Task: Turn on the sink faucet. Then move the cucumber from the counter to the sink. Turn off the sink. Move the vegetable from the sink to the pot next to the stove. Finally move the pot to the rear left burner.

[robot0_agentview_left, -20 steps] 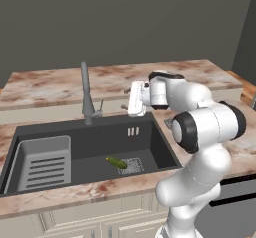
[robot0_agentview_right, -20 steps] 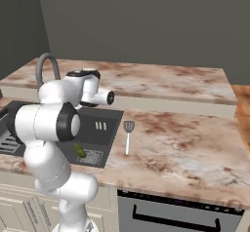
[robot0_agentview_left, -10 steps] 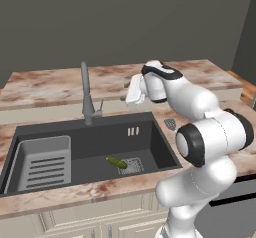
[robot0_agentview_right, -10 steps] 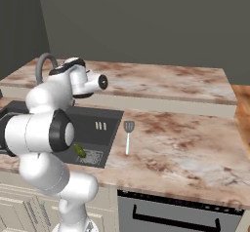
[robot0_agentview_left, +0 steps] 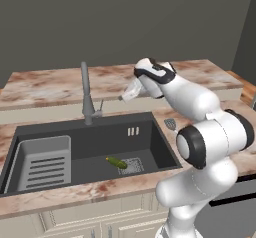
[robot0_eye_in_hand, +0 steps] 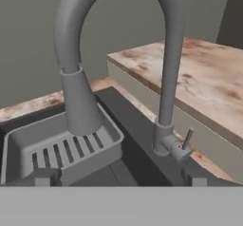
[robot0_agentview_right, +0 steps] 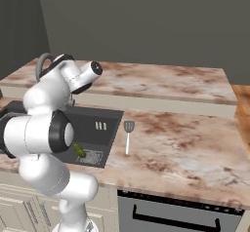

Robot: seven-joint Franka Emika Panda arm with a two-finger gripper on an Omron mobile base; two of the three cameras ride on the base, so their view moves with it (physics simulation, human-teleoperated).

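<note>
The sink faucet (robot0_eye_in_hand: 166,73) arches close in front of my hand, its thin side lever (robot0_eye_in_hand: 188,137) just above my right fingertip. The faucet's wide grey spray head hangs down above the ribbed rack (robot0_eye_in_hand: 61,144). My gripper (robot0_eye_in_hand: 118,176) is open and holds nothing. From the left base view it (robot0_agentview_left: 124,97) hovers right of the faucet (robot0_agentview_left: 86,94), a little above the lever (robot0_agentview_left: 101,106). The cucumber (robot0_agentview_left: 116,162) lies on the sink (robot0_agentview_left: 150,142) floor beside the drain grate, also as cucumber (robot0_agentview_right: 79,151). The pot and the stove are out of view.
A slotted metal spatula (robot0_agentview_right: 128,136) lies on the counter (robot0_agentview_right: 185,143) just right of the sink. A raised back ledge (robot0_agentview_left: 55,84) runs behind the faucet. A dark appliance front (robot0_agentview_right: 161,214) sits under the counter at the right.
The hand has swung left over the sink's back rim towards the faucet while the arm's elbow dropped to the right. The gripper stayed open. The cucumber has not moved.
</note>
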